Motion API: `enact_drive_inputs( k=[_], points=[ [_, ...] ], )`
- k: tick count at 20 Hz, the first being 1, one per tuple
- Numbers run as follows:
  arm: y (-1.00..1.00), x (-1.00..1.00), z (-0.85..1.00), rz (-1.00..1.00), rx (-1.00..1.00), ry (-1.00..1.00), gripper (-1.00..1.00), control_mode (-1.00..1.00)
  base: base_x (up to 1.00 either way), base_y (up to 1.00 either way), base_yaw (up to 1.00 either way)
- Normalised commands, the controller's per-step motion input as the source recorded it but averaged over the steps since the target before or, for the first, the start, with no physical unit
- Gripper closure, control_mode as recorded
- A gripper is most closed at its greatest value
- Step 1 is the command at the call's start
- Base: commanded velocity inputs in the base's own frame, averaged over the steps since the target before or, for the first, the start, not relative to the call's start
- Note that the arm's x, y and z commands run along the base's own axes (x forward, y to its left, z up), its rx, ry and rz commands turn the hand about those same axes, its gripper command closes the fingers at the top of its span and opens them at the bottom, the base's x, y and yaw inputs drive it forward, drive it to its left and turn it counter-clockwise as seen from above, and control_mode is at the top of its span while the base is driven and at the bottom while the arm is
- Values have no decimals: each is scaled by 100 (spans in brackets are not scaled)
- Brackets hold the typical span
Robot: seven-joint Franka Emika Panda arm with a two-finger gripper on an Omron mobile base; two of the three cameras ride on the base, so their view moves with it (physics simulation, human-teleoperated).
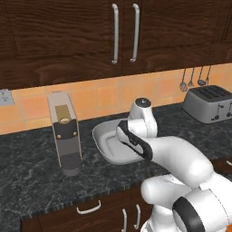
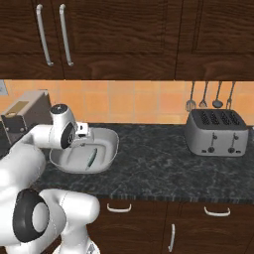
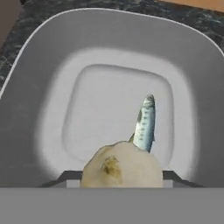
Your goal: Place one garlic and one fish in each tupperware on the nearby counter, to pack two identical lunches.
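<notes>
the white arm's pincer (image 3: 118,181) hung over a shallow grey square tupperware with rounded corners (image 3: 52,52), and in the hand view a pale, papery cream garlic bulb (image 3: 121,168) sat between its two dark finger tips (image 3: 65,178), the jaws part closed on it. the bulb was above the near part of the container's recessed floor. a slim silvery-blue fish (image 3: 145,122) lay on that floor just beyond the garlic, its length running away from the camera; whether the two touched could not be told.

in the left base view the tupperware (image 1: 105,136) stood on the black-grey speckled stone bench (image 1: 31,181), just right of a tall beige and grey coffee machine (image 1: 64,131). in the right base view the fish (image 2: 91,158) showed as a thin dark sliver inside the container (image 2: 110,144), with the arm's wrist leaning over its left edge. a silver four-slot toaster (image 2: 216,131) stood well apart at the right end of the bench, against the orange tiled wall (image 2: 139,101).
</notes>
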Motion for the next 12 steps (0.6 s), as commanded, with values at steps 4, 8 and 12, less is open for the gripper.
enact_drive_inputs(
  k=[4, 8, 12],
  points=[
    [49, 100, -83, 0, 0, 10, -100, -100, 0, 0, 0],
    [36, 92, -43, -3, 0, 3, -100, -100, 0, 0, 0],
    [1, 19, 11, -1, 1, 0, -100, -100, 0, 0, 0]
  ],
)
